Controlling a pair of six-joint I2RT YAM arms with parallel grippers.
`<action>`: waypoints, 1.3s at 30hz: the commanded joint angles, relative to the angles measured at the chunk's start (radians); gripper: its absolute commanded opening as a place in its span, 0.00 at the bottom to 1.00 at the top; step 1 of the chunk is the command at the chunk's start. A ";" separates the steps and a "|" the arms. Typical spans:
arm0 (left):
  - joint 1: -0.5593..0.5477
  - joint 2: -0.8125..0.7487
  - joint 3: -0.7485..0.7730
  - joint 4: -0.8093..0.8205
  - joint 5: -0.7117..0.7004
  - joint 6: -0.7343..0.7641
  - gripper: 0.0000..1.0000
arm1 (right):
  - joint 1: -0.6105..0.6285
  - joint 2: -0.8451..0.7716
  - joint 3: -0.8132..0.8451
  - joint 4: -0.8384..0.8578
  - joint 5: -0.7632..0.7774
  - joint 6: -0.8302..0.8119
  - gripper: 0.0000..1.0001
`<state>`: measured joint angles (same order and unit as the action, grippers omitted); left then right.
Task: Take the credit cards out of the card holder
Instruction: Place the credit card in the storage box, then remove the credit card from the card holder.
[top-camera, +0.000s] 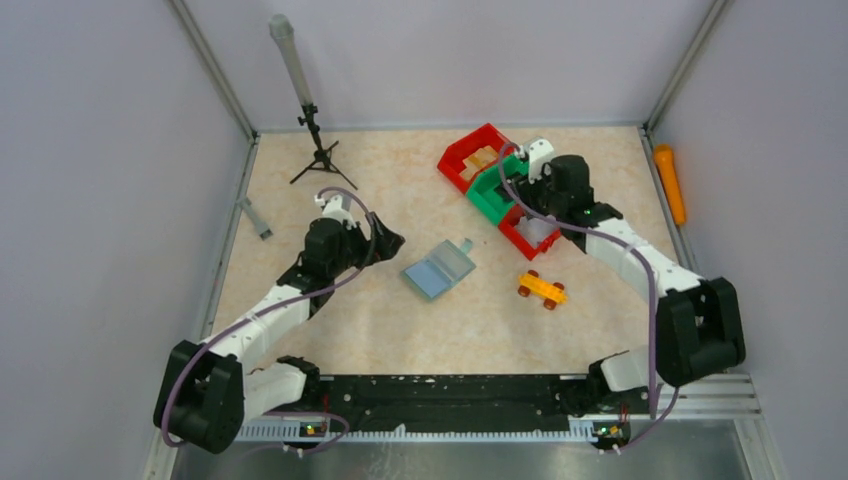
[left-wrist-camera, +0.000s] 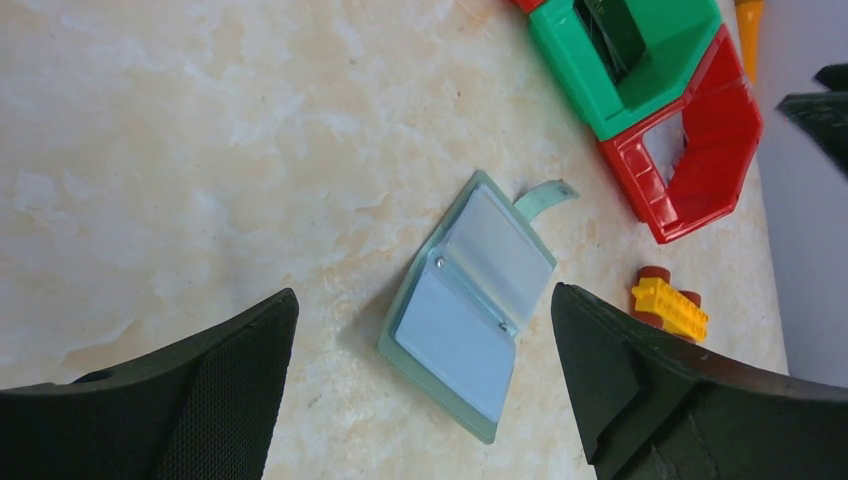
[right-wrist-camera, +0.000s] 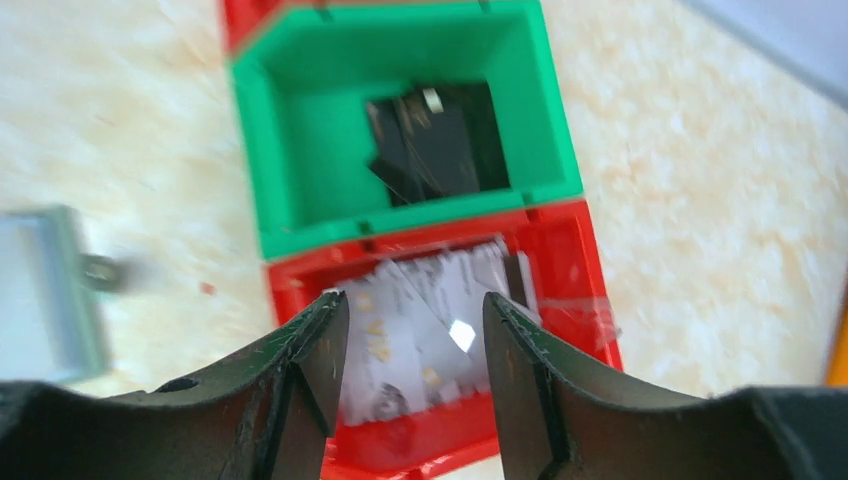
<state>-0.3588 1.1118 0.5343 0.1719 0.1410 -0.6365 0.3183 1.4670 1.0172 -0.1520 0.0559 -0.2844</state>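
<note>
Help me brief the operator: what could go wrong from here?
1. The card holder lies open and flat with nothing pinning it; beside the open left hand it may slide when gripped.
2. The right hand hangs part-open just over the loose cards in the red bin; pulling away could snag one out.

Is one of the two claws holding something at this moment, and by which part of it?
Nothing is held. The left claw is open to the left of the card holder, and the right claw is open above the red bin.
</note>
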 joint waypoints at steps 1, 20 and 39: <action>-0.020 -0.034 -0.029 -0.076 0.045 -0.009 0.99 | 0.079 -0.119 -0.074 0.222 -0.160 0.169 0.51; -0.131 0.061 -0.146 -0.001 0.159 -0.285 0.88 | 0.334 0.029 -0.101 0.273 -0.013 0.520 0.91; -0.127 0.357 0.090 -0.012 0.167 -0.165 0.49 | 0.334 0.315 0.005 0.157 0.070 0.546 0.58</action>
<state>-0.4873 1.4254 0.5102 0.2119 0.3202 -0.8913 0.6556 1.7386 0.9455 0.0105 0.0902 0.2329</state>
